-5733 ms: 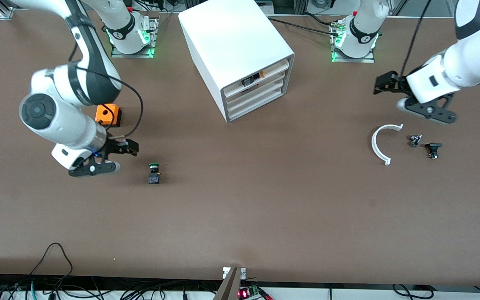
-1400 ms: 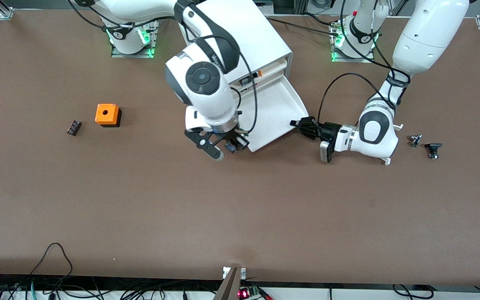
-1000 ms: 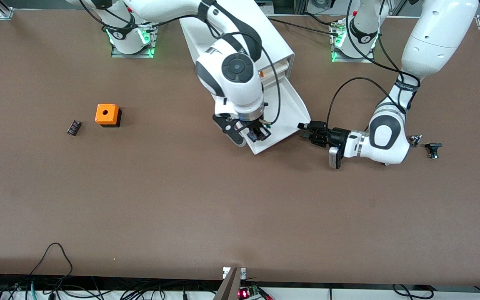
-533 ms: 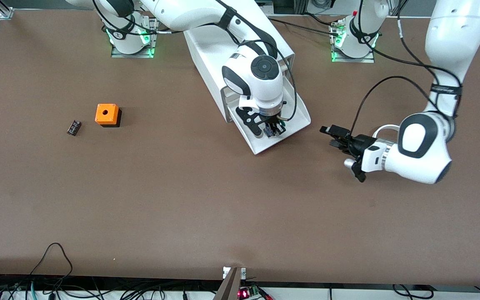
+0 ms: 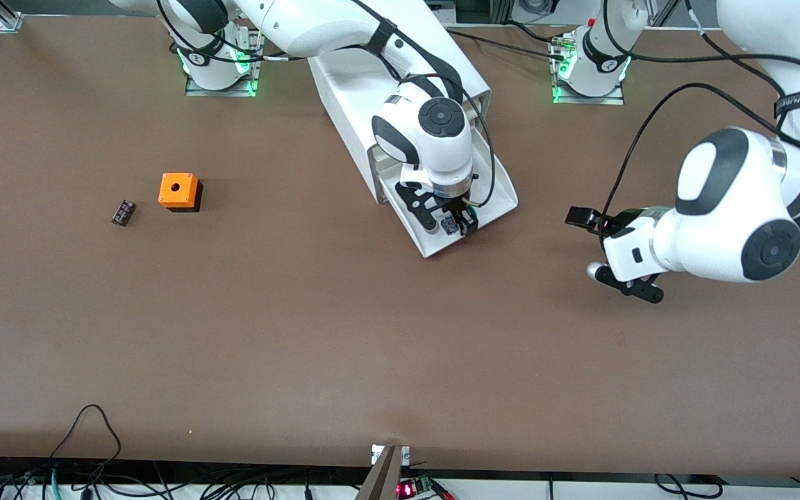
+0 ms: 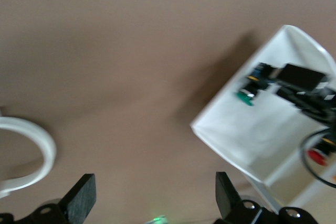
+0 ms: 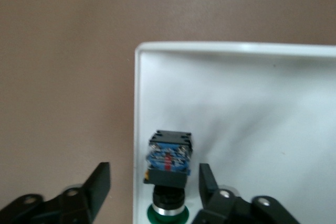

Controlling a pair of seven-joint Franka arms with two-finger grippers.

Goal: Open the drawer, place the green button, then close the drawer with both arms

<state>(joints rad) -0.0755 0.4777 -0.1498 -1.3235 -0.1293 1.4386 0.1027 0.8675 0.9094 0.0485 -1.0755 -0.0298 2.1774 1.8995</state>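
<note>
Against the front view half a second earlier, the left gripper (image 5: 603,248) has swung away from the drawer (image 5: 504,201) toward the left arm's end of the table. It now hangs over bare tabletop in the middle height of the frame with its fingers (image 6: 79,203) spread wide and nothing between them. The right gripper (image 5: 450,221) has sunk a little lower into the pulled-out drawer, which itself has not shifted. The white arc (image 6: 31,140), plain in the front view before, is now covered there by the left arm and shows only in the left wrist view. The button (image 7: 168,171) lies on its side on the drawer floor close to a corner of the rim, its long axis parallel to the rim wall just beside it. Its green cap is toward the right wrist camera and its black body toward the corner. The right gripper's fingers (image 7: 100,182) stand open on either side of the button without clamping it. Counted: one green button, one red button, one drawer out of the cabinet (image 5: 372,76), one orange cube (image 5: 179,192), one small black piece (image 5: 122,212), one arc, two arms.
</note>
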